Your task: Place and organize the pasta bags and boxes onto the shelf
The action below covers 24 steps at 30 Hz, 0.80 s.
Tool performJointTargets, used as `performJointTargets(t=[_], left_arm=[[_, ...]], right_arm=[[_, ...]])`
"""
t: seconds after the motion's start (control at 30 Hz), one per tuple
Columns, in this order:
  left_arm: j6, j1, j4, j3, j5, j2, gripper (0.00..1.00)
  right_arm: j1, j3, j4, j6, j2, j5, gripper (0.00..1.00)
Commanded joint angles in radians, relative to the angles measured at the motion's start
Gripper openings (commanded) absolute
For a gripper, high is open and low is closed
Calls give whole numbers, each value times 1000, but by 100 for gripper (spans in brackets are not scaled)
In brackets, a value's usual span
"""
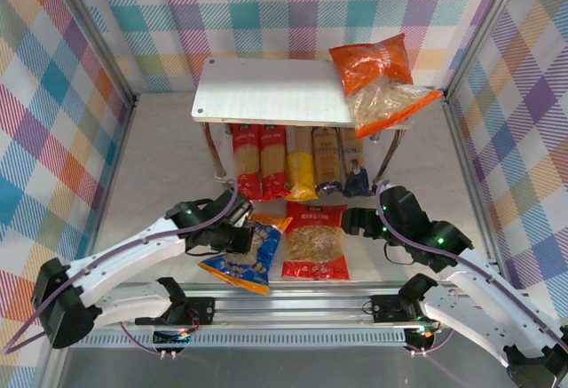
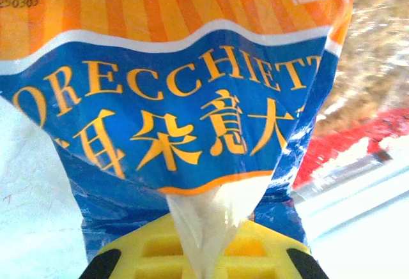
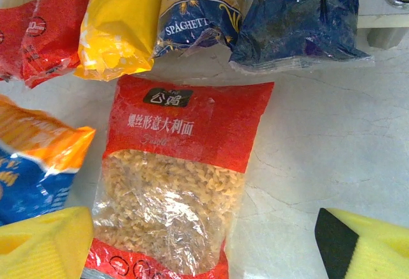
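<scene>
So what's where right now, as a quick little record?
Left hand: shut on the blue-and-orange orecchiette bag
Right hand: open, over the red pasta bag
Top of shelf: orange pasta bag, overhanging the right end
Under that top board: five spaghetti packs, side by side
</scene>
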<state>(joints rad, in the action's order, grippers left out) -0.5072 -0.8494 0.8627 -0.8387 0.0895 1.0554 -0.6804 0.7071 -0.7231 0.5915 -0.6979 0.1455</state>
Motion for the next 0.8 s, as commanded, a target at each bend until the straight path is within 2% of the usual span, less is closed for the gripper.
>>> performJointTargets(t=[0.0,0.13,0.27,0.5,0.6,0.77], left_arm=[[5,-6,47,-108,69,-98,0],[9,-5,71,-206,106,-171,0],[22,-5,25,-335,138,-220,0],[135,-5,-137,-632,148,-160,0],[203,-5,-180,-771,108,-84,0],[334,-4,-147,-1039,-56,67,0]], right_arm=[[-5,39,5,11,-2,15,90],[-5,43,2,7,-3,30,90],[-5,39,6,8,-24,39,90],[-5,60,40,7,-80,9,90],[-6,78,47,4,-103,-8,90],[-9,106,48,-9,-137,-28,90]])
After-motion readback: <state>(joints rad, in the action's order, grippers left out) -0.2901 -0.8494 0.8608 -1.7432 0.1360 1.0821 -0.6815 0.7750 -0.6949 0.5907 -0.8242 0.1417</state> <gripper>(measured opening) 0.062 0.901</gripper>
